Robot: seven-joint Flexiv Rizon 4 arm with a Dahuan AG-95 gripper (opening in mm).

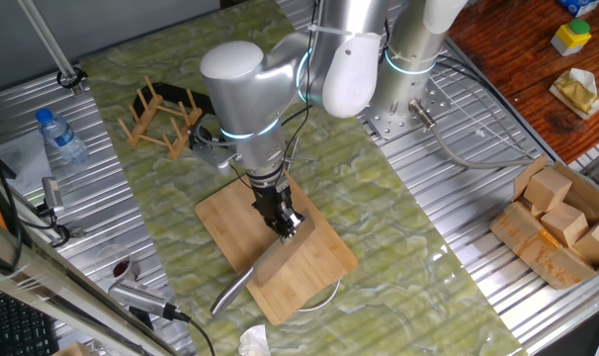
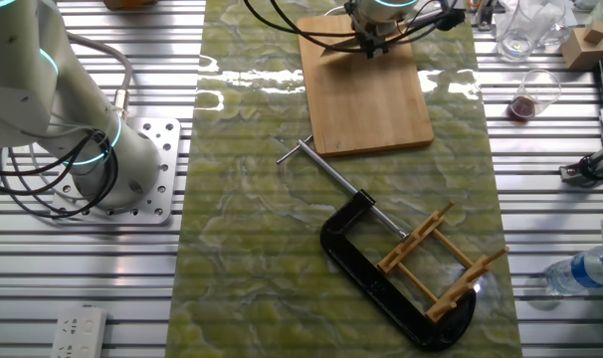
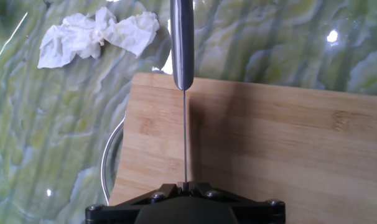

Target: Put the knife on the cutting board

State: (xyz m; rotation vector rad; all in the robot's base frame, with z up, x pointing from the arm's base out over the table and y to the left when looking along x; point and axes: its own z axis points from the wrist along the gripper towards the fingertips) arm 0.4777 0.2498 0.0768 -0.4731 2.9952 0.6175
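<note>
I have the gripper (image 1: pixel 290 225) pinched on the knife (image 1: pixel 265 265) blade's spine, edge-down over the cutting board (image 1: pixel 314 259), handle overhanging, ready to lay flat.

Arm bent down over cutting board (image 1: pixel 280 267), wrist vertical. Gripper (image 1: pixel 288 225) above board's middle, fingers pointing down, jaws closed on knife (image 1: pixel 270 259) blade, held edge-on. Handle extends past board's edge.
</note>
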